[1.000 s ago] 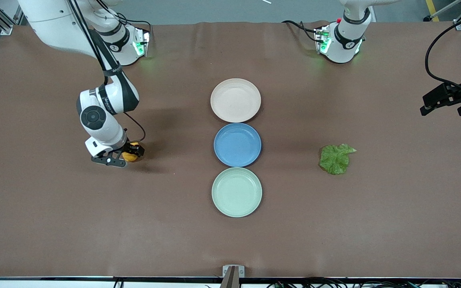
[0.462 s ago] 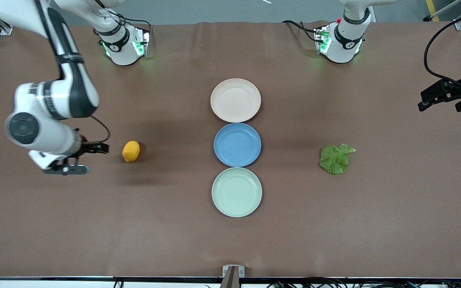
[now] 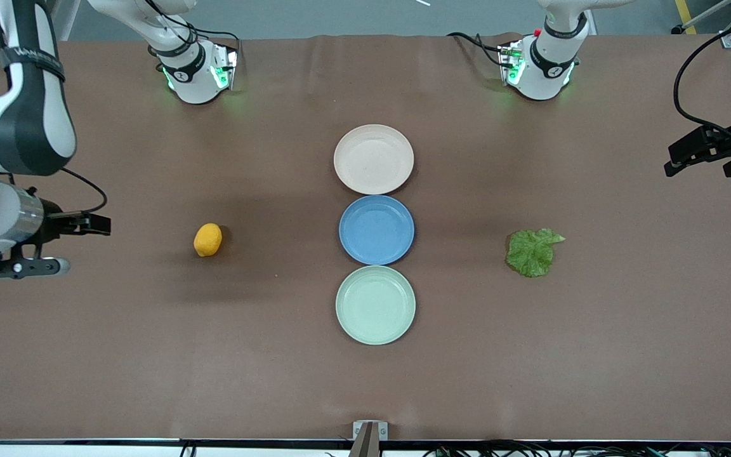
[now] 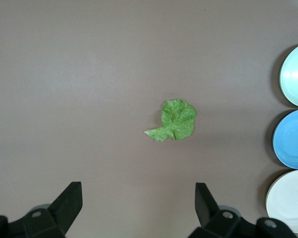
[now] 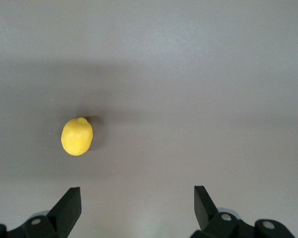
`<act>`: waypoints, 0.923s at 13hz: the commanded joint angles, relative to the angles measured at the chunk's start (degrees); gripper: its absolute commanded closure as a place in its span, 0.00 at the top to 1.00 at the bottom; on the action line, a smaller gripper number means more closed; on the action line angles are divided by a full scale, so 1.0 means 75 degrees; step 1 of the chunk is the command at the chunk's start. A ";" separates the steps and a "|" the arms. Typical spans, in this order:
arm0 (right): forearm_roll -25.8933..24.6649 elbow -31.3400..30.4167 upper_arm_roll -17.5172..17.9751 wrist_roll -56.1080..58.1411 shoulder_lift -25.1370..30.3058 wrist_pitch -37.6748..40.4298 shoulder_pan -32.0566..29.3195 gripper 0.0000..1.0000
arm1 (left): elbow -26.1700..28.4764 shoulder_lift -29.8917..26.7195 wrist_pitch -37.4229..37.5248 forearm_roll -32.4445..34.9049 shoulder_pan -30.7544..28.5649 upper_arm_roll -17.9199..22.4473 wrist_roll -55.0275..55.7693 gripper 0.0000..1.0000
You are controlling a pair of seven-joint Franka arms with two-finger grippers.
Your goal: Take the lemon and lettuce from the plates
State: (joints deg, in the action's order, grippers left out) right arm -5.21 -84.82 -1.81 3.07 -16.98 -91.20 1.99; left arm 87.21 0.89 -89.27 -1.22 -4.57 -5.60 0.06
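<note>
The lemon (image 3: 207, 240) lies on the bare table toward the right arm's end, level with the blue plate. It also shows in the right wrist view (image 5: 77, 136). The lettuce (image 3: 532, 252) lies flat on the table toward the left arm's end, and shows in the left wrist view (image 4: 175, 120). The beige-pink plate (image 3: 373, 158) and the mint green plate (image 3: 375, 304) are empty. My right gripper (image 3: 83, 244) is open and empty over the table at the right arm's end (image 5: 136, 198). My left gripper (image 3: 698, 166) is open and empty over the left arm's end (image 4: 138, 196).
A blue plate (image 3: 376, 229) sits empty between the two pale plates, all three in a row down the table's middle. The brown table cover (image 3: 150, 355) is bare around the lemon and the lettuce. A small clamp (image 3: 369, 431) sits at the table's near edge.
My right gripper has risen from the lemon, still open, and drawn away toward the right arm's end of the table. The lemon stays where it was. The left arm has hardly moved.
</note>
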 commanded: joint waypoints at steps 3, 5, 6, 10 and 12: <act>0.0132 0.0387 0.0065 0.0012 -0.0208 0.0416 -0.0054 1.00 | -0.0096 -0.0025 0.0113 0.0045 -0.0023 -0.0015 0.0003 1.00; 0.0330 0.0271 0.0065 0.0012 -0.0034 0.0511 -0.0089 1.00 | -0.0085 -0.0025 0.0113 0.0033 -0.0023 -0.0015 0.0003 1.00; 0.0645 0.0015 0.0054 0.0082 0.0269 0.0512 -0.0147 1.00 | -0.0096 -0.0025 0.0113 0.0045 -0.0023 -0.0015 0.0003 1.00; 0.0730 -0.1483 0.0054 0.0094 0.1510 -0.0306 -0.0113 1.00 | -0.0096 -0.0025 0.0101 0.0033 -0.0023 -0.0015 0.0003 1.00; 0.0730 -0.2328 0.0054 0.0094 0.2202 -0.0787 -0.0125 1.00 | -0.0096 -0.0025 0.0101 0.0033 -0.0023 -0.0015 0.0003 1.00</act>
State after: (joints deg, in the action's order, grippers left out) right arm -0.74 -92.58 -1.87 3.08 -8.20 -93.00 1.72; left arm 87.14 0.89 -89.27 -1.22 -4.57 -5.59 0.06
